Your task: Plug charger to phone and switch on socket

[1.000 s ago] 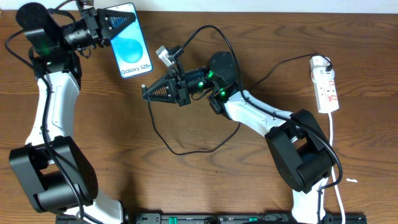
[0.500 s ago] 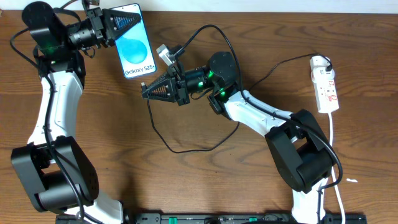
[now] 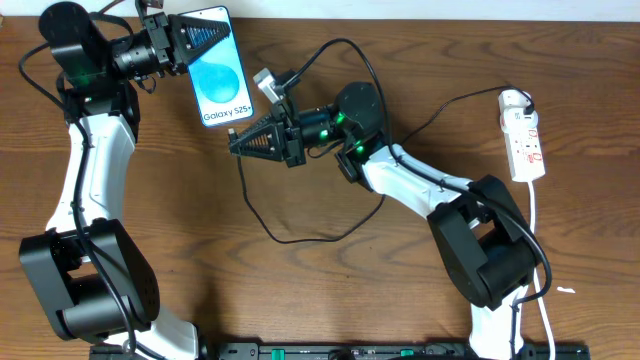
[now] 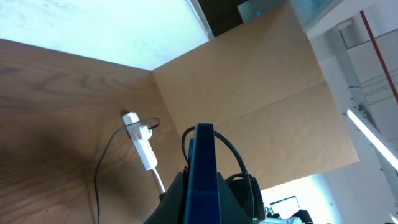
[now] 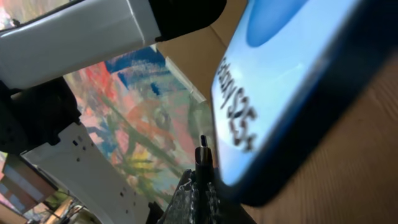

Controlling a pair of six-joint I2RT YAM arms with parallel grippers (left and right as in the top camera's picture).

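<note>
Phone (image 3: pixel 222 82) just beyond right gripper (image 3: pixel 234 143)

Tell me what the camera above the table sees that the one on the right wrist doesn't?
Only overhead: the white socket far to the right, the charger cable looping across the table, and the left gripper holding the phone by its top end. Only right wrist: a close-up of the plug tip, pinched in the right gripper, close by the phone's lower edge. Both: the phone's blue "Galaxy S25+" screen.
</note>
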